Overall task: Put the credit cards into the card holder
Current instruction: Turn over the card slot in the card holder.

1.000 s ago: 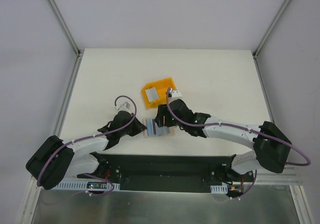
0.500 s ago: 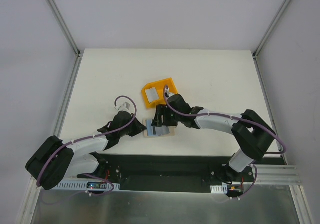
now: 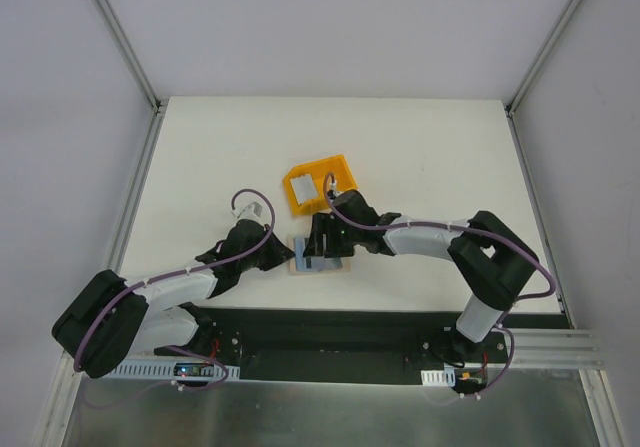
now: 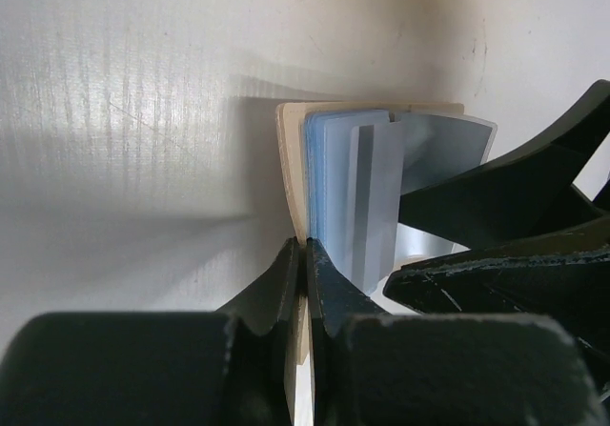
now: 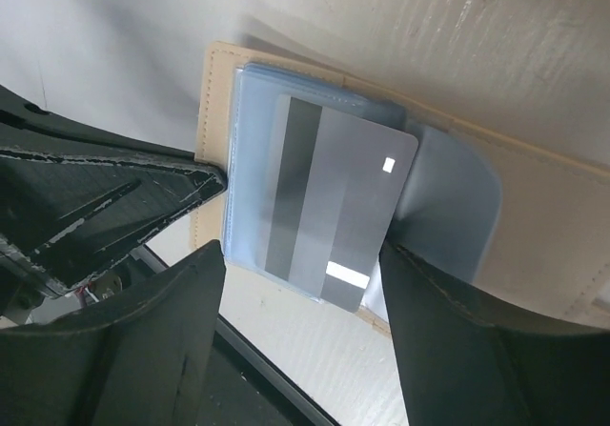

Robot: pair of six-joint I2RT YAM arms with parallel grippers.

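two arms bent inward, grippers almost meeting at centre frame
left gripper (image 3: 283,254) reaches in from the lower left, jaws pinched tight on the card holder (image 4: 289,159) edge; right gripper (image 3: 322,242) points left from the lower right, jaws spread wide.

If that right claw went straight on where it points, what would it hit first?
Probably the grey card lying on the open card holder, between the open jaws of the right gripper.

card holder (image 5: 534,216): matt beige leather-like skin, stitched edge. credit card (image 5: 334,207): smooth, satin grey plastic. tabletop (image 4: 124,111): matt white, finely ribbed.
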